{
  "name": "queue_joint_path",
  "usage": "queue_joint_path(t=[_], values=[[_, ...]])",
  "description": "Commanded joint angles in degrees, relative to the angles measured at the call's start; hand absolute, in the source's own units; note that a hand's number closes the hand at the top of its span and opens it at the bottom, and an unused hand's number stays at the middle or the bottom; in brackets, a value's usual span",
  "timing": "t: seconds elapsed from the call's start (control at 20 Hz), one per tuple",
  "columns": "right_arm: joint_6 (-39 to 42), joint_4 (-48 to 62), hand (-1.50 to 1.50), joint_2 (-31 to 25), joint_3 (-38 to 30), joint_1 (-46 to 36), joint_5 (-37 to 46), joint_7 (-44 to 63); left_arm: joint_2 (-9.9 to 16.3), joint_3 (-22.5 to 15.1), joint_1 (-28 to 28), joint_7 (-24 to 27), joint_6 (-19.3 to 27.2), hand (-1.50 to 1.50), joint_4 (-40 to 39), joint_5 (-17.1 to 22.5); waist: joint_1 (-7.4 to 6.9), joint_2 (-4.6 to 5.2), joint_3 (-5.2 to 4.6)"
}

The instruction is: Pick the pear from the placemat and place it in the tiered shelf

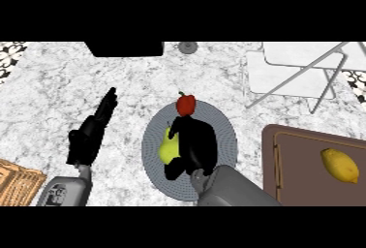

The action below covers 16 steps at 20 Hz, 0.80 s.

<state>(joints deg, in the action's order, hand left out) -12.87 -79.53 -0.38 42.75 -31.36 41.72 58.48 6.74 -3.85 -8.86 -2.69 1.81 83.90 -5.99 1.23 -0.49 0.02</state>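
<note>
A yellow-green pear (pixel 168 147) lies on the round grey placemat (pixel 222 129) in the middle of the counter. My right hand (pixel 193 145) covers the pear's right side, with fingers and thumb curled round it. Most of the pear is hidden by the hand. A red pepper (pixel 186 103) sits at the placemat's far edge, just beyond my fingers. The tiered shelf (pixel 300 72), white with grey struts, stands at the far right. My left hand (pixel 91 131) rests open on the counter to the left, fingers straight and pointing away.
A brown cutting board (pixel 300 160) with a yellow lemon (pixel 340 165) on it lies at the right. A wicker basket (pixel 18 184) shows at the lower left corner. A black object (pixel 125 48) and a small round drain (pixel 188 47) sit along the far edge.
</note>
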Motion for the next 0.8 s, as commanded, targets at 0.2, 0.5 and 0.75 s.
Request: queue_joint_path(t=[0.2,0.5,0.75], values=[[-6.38,-16.99,1.5,0.01,-2.53,1.39,12.56,8.88,0.84,0.62,1.34,1.42,-1.51,0.0,0.33,0.73,-0.48,-0.01,-0.03],[2.57,-28.32,1.5,0.34,-6.4,-1.68,21.82,17.86,0.11,0.25,0.97,-0.07,-0.7,0.0,1.58,0.23,-0.01,-0.22,-0.05],[11.33,-30.98,1.5,0.33,-10.21,-6.22,28.66,20.09,-0.51,0.2,-0.85,1.29,-0.23,0.0,-1.48,-0.69,-0.37,0.02,-0.09]])
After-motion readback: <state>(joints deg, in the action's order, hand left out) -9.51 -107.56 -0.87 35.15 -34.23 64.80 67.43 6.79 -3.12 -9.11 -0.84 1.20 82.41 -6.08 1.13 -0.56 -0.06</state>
